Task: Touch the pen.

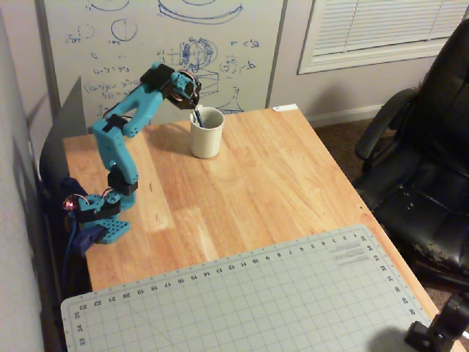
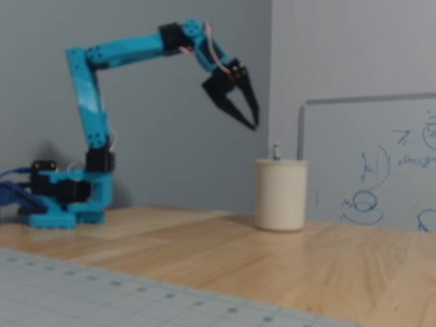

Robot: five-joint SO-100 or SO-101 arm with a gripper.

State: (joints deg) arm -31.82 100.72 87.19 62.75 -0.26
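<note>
Your gripper (image 2: 253, 122) hangs in the air, up and to the left of the cup (image 2: 280, 195) in the fixed view, with its two fingers closed and nothing between them. The pen (image 2: 276, 150) stands inside this cream cup, near the back edge of the table (image 1: 278, 169); only its light tip shows above the rim in the fixed view, and in the overhead view you see the blue shaft (image 1: 196, 116) leaning on the rim.

To touch it well, I think you should come down slowly and a little to the right in the fixed view, so that one fingertip meets the tip of the pen from above. Aim at the pen, not at the rim.

The cup is what stands in the way: a push on its wall may tip it or slide it. The whiteboard (image 1: 146, 51) is just behind the cup, so do not reach too far. The cutting mat (image 1: 242, 301) and the black chair (image 1: 432, 161) are well apart.
</note>
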